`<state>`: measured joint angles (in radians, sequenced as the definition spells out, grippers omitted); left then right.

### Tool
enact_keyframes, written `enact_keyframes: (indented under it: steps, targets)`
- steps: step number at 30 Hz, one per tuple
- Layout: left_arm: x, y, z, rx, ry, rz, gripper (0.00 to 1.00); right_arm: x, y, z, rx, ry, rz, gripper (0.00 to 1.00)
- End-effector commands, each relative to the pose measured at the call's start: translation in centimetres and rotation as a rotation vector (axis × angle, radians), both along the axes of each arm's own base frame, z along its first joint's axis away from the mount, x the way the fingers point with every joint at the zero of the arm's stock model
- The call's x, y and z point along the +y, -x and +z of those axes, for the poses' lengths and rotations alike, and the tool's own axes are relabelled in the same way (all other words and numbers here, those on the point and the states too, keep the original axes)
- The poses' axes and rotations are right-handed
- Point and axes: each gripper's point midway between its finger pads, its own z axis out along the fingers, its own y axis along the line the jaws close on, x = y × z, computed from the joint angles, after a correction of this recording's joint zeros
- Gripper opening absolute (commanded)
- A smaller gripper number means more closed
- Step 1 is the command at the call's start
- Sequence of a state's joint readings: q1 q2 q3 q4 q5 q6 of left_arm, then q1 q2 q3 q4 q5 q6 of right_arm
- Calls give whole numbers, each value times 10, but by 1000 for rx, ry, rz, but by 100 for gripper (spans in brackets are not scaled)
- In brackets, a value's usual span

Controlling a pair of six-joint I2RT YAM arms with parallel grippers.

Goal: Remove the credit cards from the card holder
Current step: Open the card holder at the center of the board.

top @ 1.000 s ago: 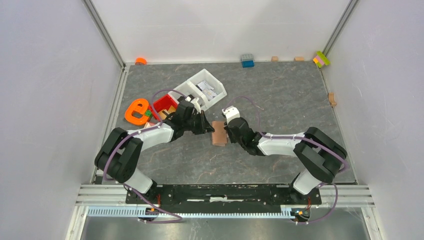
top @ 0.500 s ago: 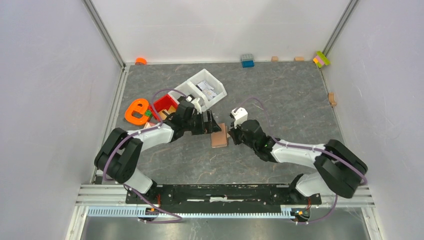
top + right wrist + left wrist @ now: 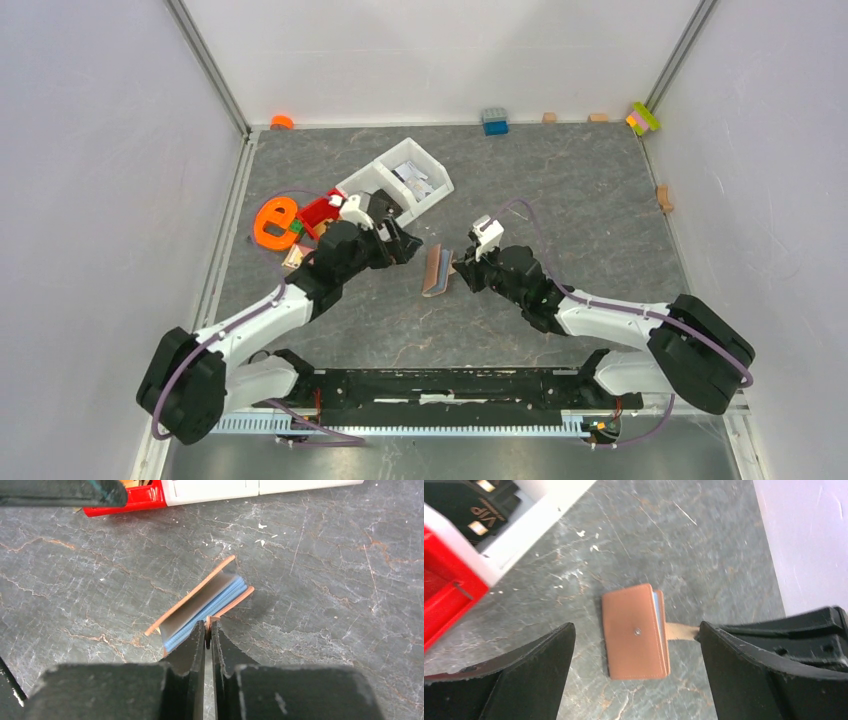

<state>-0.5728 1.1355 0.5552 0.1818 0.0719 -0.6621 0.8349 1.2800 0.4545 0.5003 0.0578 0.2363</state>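
Left pincer (image 3: 408,243) has let go and backed off, gaping wide. Right pincer (image 3: 206,630) has nipped tight on the card holder (image 3: 634,637) tab (image 3: 681,631), mid-bench (image 3: 560,180). It's ajar, pale blue card (image 3: 215,607) pockets showing, ready for pulling!

Right claw (image 3: 207,626) pinching card holder (image 3: 192,607) tab, cards (image 3: 216,605) inside

Tan card holder (image 3: 634,630) — blue pockets (image 3: 212,607) inside
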Motion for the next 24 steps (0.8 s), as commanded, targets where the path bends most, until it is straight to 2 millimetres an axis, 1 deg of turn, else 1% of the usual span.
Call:
enact_keyframes:
  steps: [1, 2, 3, 4, 5, 7, 8, 10, 12, 14, 17, 19, 21, 24]
  targets:
    - [1, -13, -2, -7, 44, 66, 100, 7, 2, 22, -65, -63, 42, 13]
    - [-11, -12, 1, 18, 19, 7, 100, 7, 3, 23, -65, -68, 45, 13]
    - [-18, -8, -9, 81, -53, -19, 100, 7, 4, 24, -67, -75, 46, 10]
    - [-26, -12, -3, 85, -102, -31, 100, 6, 4, 25, -68, -75, 46, 6]
    - [-30, -6, -14, 123, -161, -52, 100, 6, 4, 25, -69, -77, 45, 0]
    - [-38, -4, -24, 126, -200, -82, 100, 5, 4, 25, -70, -77, 42, 0]
    - [-34, -8, -29, 107, -226, -67, 100, 4, 4, 23, -69, -75, 37, 0]
    - [-29, -8, -42, 87, -277, -81, 100, 3, 3, 22, -65, -72, 27, 0]
    - [-27, -8, -46, 99, -313, -93, 98, 3, 3, 21, -61, -71, 24, 0]
    - [-33, -4, -42, 94, -313, -137, 89, 1, 2, 18, -50, -65, 6, 0]
    - [-28, -3, -45, 101, -332, -117, 85, -5, -3, 15, -40, -44, -37, 0]
    - [-26, -3, -51, 120, -355, -117, 80, -8, -4, 15, -44, -42, -50, 0]
    - [-31, 0, -58, 147, -363, -152, 79, -10, -5, 15, -45, -41, -61, 0]
    - [-33, -1, -73, 201, -401, -169, 71, -15, -8, 11, -37, -22, -97, 0]
